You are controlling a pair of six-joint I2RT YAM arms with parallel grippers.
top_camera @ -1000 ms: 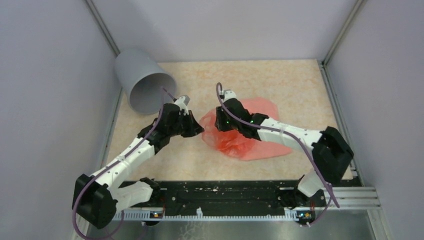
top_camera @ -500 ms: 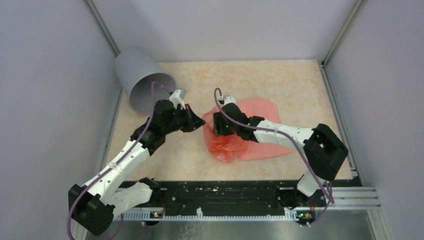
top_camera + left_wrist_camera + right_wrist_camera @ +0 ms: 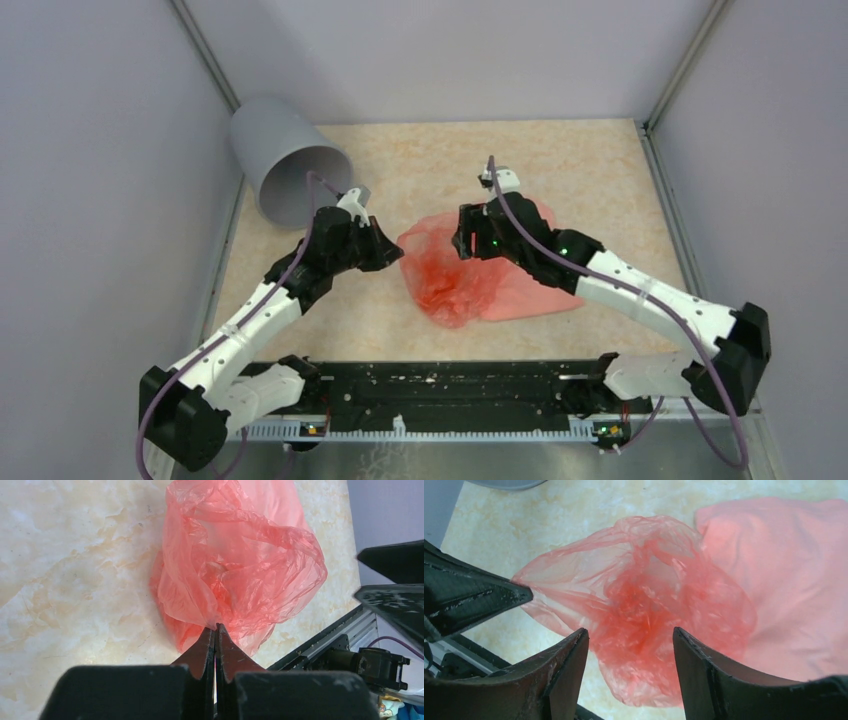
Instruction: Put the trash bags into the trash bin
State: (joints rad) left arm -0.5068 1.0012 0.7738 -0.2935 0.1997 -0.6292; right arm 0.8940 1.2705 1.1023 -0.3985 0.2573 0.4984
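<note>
In the top view, I am seeing the grey trash bin [image 3: 265, 132] tilting at the desk's [image 3: 580, 170] far left corner, its open mouth facing the arms. A crumpled trash bag [image 3: 447, 285] is sitting mid-desk, overlapping a flat trash bag [image 3: 548, 288] on its right. The left gripper [image 3: 399, 257] is touching the crumpled bag's left edge, and the right gripper [image 3: 463, 238] is hovering above the bag.

Through the left wrist camera, I am watching the left jaws clenching tight, grasping a pinch of the crumpled bag's film.

Through the right wrist camera, I am looking between the right jaws, standing released and apart over the crumpled bag, gripping nothing.
</note>
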